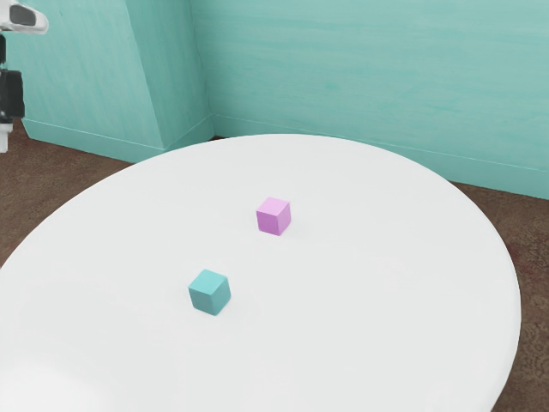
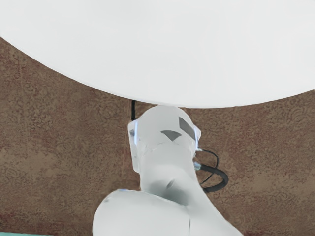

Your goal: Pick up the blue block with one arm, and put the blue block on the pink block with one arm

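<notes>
What I can see of my gripper [image 1: 10, 96] is a dark piece at the exterior view's upper left edge, hanging under a white part of the arm [image 1: 19, 17], high above the floor and off to the side of the table [image 1: 403, 343]. So little of it shows that I cannot tell whether the hand is released or clenched. Nothing is touching it or hanging from it.

The wrist view looks down along the arm's own white links [image 2: 165, 162], with a black cable [image 2: 211, 172] looping beside them. Past them is brown carpet [image 2: 59, 147] and the curved rim of the white table [image 2: 162, 54].

Out on the round tabletop, the blue block [image 1: 209, 292] sits flat on the white surface, on the near side and well apart from my hand. The pink block [image 1: 274, 215] stands beyond it, farther back and toward the exterior view's right. The two are near each other but not touching. Teal walls [image 1: 369, 69] close the room behind the table.
</notes>
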Action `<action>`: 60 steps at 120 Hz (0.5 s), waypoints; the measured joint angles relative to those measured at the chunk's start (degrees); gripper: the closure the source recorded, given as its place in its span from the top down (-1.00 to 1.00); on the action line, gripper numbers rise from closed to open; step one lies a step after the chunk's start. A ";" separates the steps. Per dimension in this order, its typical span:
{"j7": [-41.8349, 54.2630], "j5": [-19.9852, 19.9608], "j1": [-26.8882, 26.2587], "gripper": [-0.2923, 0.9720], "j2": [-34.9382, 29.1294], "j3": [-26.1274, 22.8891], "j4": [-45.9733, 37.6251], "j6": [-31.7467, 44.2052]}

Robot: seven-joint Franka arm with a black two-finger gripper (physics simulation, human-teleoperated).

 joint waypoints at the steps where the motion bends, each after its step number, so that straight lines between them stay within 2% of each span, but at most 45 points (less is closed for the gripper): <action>1: -0.06 -0.15 -0.10 0.52 0.14 0.15 -0.44 1.56; 15: -1.04 -1.14 -0.98 0.51 1.71 -1.31 -2.49 17.92; 25: -2.45 -0.07 -3.55 0.51 2.67 -2.20 -3.19 24.74; 31: -3.52 0.74 -6.16 0.51 1.53 -2.14 -6.48 27.82; 47: -6.42 2.02 -7.58 0.50 -8.19 -2.30 -31.14 38.50; 60: -8.91 2.41 -7.06 0.50 -12.46 -3.35 -46.95 48.05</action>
